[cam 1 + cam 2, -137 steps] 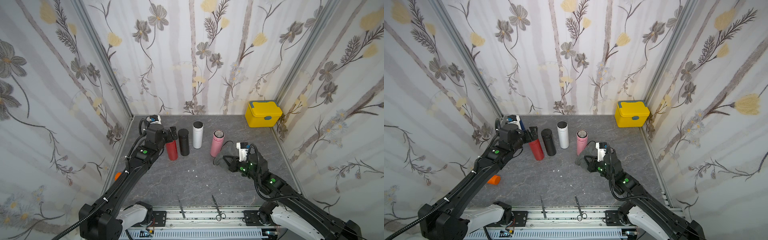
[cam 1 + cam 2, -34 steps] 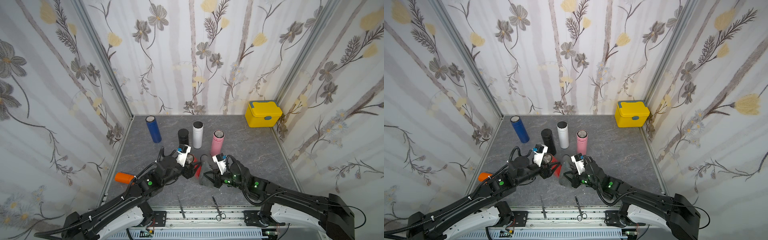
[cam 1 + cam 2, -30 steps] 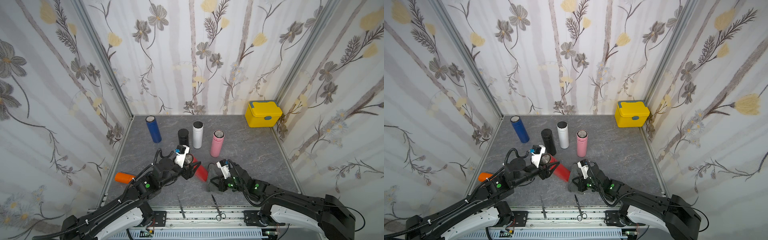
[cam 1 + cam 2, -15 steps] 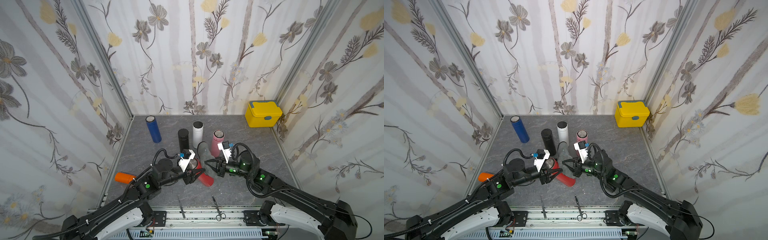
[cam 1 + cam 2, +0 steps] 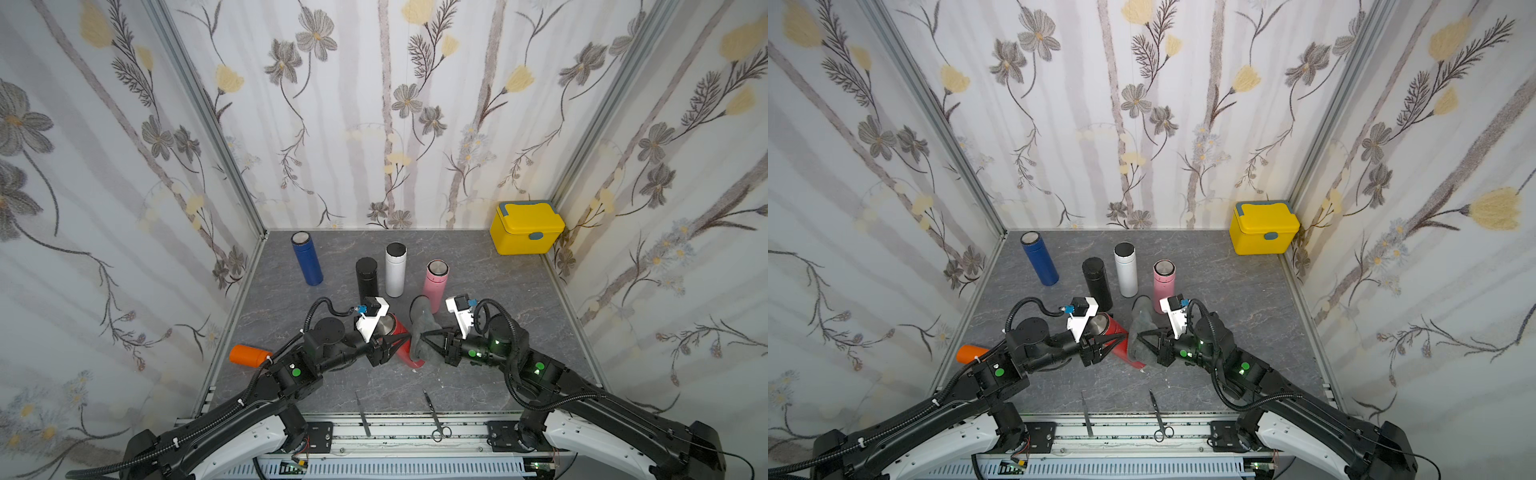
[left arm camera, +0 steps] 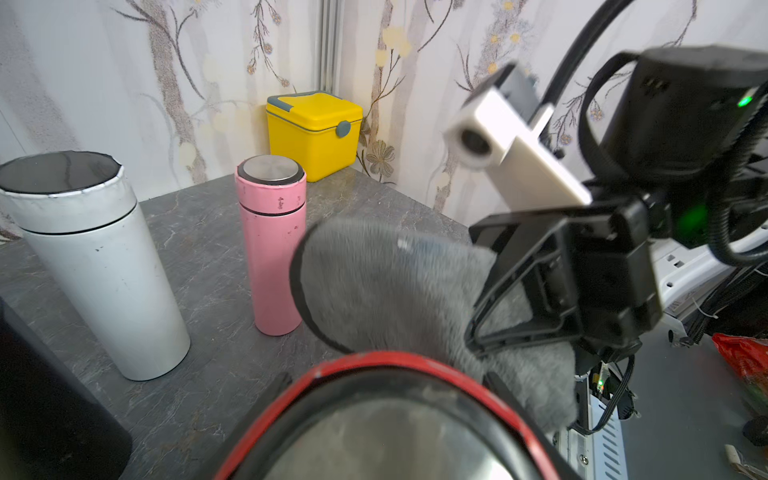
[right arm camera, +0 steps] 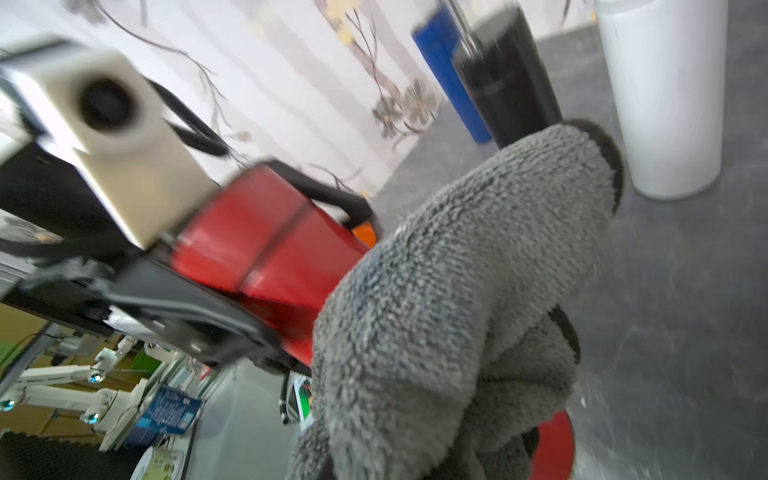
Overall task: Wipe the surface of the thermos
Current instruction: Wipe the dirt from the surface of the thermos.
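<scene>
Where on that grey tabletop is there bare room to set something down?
Free: the patch between the pink thermos and the yellow box; also between the blue thermos and the orange cylinder. Crowded: the middle, around the red thermos and grey cloth.

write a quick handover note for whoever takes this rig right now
Left gripper: shut on the red thermos, held tilted near the front middle of the table.
Right gripper: shut on the gray cloth, which lies against the thermos's side.
Done: thermos and cloth both gripped and touching.
Left: wipe along the whole body, then stand the thermos up and release the cloth.
</scene>
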Motion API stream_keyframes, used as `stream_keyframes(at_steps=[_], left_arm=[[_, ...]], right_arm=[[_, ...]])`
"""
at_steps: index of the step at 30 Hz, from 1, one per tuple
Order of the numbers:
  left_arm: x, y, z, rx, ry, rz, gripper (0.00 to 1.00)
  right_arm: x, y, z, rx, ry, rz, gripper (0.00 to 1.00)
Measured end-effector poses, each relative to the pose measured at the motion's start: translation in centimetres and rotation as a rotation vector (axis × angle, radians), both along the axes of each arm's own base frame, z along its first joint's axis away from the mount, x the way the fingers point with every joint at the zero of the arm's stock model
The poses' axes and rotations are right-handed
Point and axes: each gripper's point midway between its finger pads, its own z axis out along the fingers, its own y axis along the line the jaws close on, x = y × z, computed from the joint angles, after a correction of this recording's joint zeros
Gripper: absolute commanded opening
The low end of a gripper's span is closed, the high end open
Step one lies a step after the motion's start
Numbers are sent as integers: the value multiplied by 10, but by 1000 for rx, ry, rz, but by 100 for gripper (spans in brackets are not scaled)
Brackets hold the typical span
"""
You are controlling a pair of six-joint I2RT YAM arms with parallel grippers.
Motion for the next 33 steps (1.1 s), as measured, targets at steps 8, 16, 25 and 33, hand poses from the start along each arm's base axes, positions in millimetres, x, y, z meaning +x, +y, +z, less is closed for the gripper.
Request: stream_keyframes(at_steps=[8, 16, 25, 33], left_arm=[[8, 2, -1, -8, 33, 49, 0], [45, 23, 39, -98, 80, 312, 0], [67, 12, 38, -168, 313, 428, 0], [71, 22, 16, -105, 444, 537, 0]], right_arm=[[20, 11, -46, -95, 38, -46, 0], [-3, -21, -109, -261, 122, -141, 0], [8, 8, -11, -87, -140, -260, 0], [43, -1, -53, -216, -77, -492, 0]])
